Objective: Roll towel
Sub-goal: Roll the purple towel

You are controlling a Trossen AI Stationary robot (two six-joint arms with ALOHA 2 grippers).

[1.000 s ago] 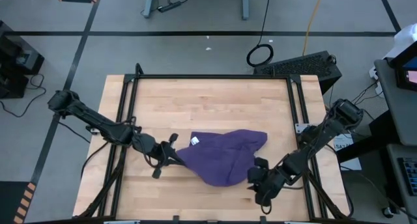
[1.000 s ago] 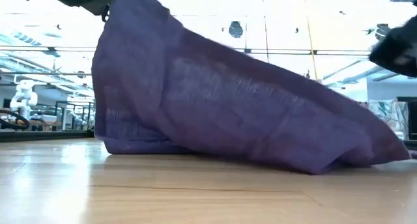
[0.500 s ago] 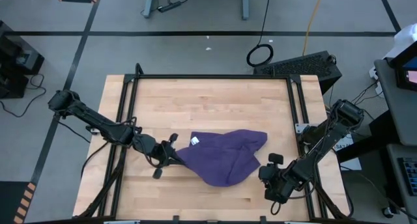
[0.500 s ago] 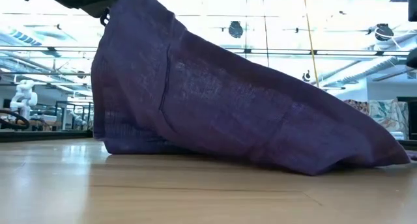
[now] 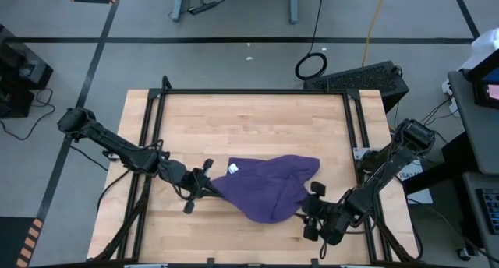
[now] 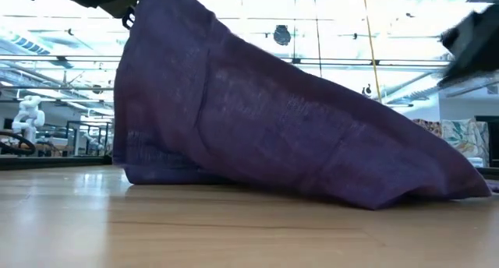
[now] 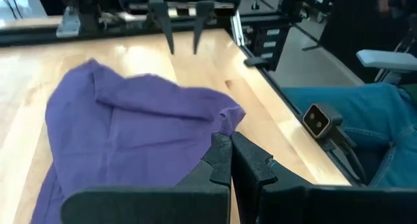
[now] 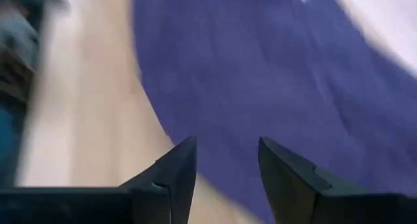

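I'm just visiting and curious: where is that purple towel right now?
In the high view, the towel lies bunched on the table's near half, between the left gripper pinching its edge and the open right gripper.

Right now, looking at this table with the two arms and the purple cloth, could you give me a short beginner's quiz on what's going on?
1. True or false: the towel lies flat and neatly rolled.
2. Which end effector is shut on a corner of the towel? A) left B) right C) neither
3. Fill in: the right end effector has its fingers ____ and sits beside the towel's edge nearest the table's front.

Key
1. False: it is bunched, with one corner lifted off the wooden table.
2. A: the left end effector pinches it.
3. Open.
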